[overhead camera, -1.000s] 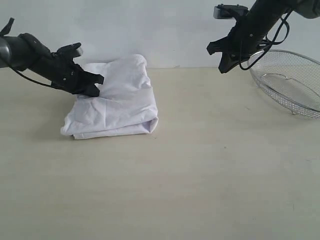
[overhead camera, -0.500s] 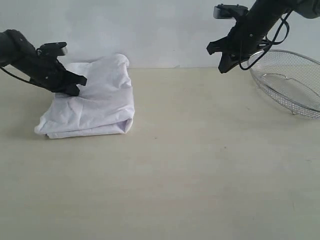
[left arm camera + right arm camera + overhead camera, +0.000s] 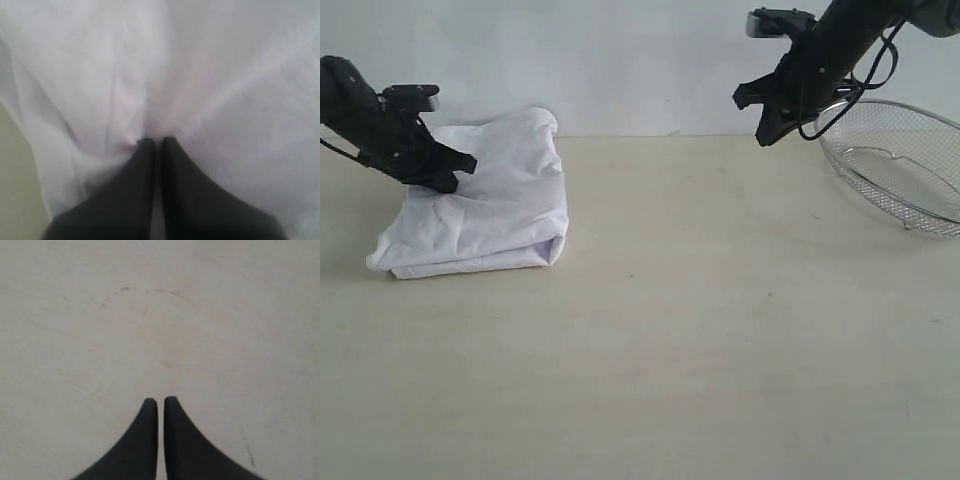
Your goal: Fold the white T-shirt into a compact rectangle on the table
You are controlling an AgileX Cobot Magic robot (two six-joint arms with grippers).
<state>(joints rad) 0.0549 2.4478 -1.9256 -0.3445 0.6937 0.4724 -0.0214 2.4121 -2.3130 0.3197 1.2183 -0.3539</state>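
One shirt [image 3: 480, 215], already bundled into a rough rectangle, is seen near the far left corner of the surface [image 3: 720, 350], its top layer pinched by the clenched left fingers [image 3: 135, 190]. The right fingers [image 3: 145, 440] are held clenched on nothing, above the far edge beside the single wire basket [image 3: 910, 165]. Soft, light and limp, the cloth is judged best taken at a folded edge, since loose layers would sag

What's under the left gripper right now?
The folded white T-shirt: the left gripper is shut on a pucker of its cloth. The table directly beneath is covered by the shirt, so nothing below shows.
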